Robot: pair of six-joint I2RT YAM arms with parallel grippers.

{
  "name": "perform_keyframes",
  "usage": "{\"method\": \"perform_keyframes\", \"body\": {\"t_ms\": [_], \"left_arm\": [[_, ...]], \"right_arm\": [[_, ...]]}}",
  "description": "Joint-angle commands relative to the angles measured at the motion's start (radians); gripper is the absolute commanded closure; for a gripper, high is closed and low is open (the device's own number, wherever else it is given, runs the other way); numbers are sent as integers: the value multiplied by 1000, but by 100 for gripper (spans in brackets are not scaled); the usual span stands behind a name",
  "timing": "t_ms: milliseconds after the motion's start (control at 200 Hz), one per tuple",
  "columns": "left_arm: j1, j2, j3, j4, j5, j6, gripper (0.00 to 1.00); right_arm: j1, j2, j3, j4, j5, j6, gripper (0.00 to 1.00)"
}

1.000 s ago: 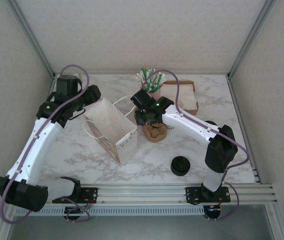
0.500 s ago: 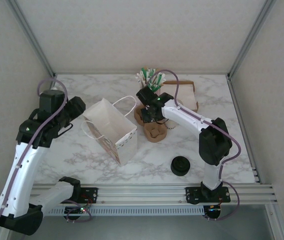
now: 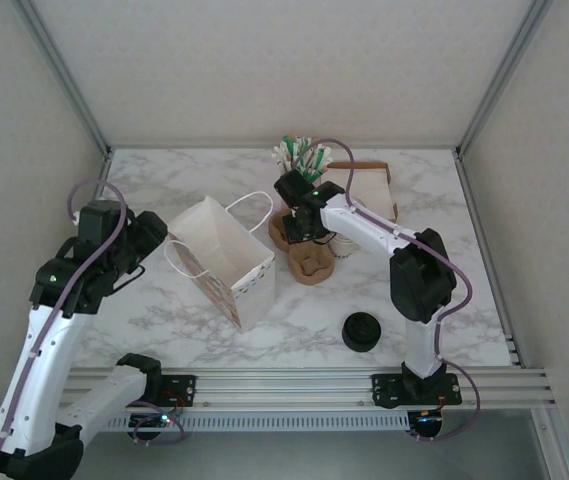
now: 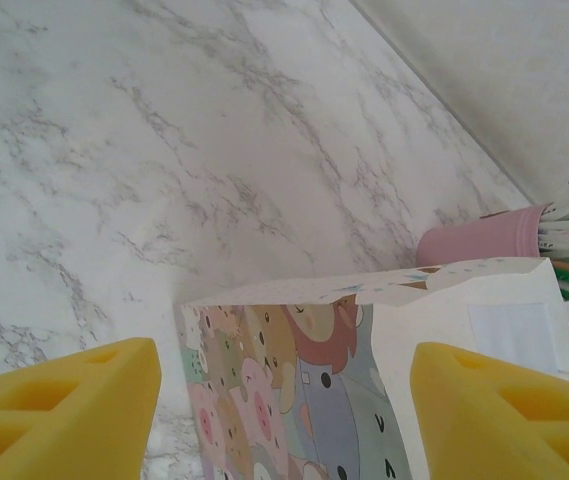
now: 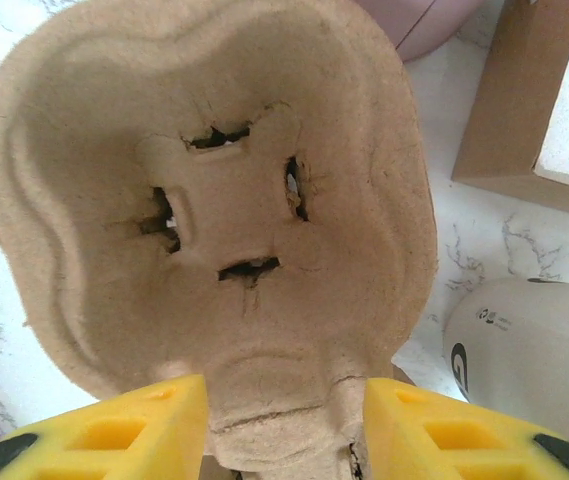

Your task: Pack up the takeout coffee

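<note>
The lidded takeout coffee is out of view. A brown pulp cup carrier [image 3: 311, 262] lies in the middle of the table, empty. My right gripper [image 3: 298, 228] hangs over it, open, and in the right wrist view its yellow fingers [image 5: 124, 435] straddle the narrow neck of the carrier [image 5: 214, 200]. A white paper bag [image 3: 224, 260] with a cartoon print stands open to the left of the carrier. My left gripper [image 3: 152, 232] is beside the bag's left side, open and empty. Between its wide-set pads [image 4: 64, 410], the left wrist view shows the bag's [image 4: 364, 380] printed side.
A pink cup of green-and-white sticks [image 3: 304, 162] stands at the back, with a brown box [image 3: 372, 190] to its right. A cream paper cup [image 5: 534, 350] stands upright right of the carrier. A pile of black lids [image 3: 362, 331] sits near the front.
My left arm has drawn back from the bag, toward the left and the near edge. My right gripper has slid toward the back, over the carrier's neck.
</note>
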Motion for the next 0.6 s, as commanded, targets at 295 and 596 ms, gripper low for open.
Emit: {"method": "perform_keyframes", "body": {"t_ms": [295, 596], "left_arm": [[8, -57, -50, -7, -42, -66, 30], [8, -55, -51, -15, -54, -57, 29]], "right_arm": [[-7, 41, 29, -26, -62, -23, 54], [-7, 49, 22, -21, -63, -25, 54]]}}
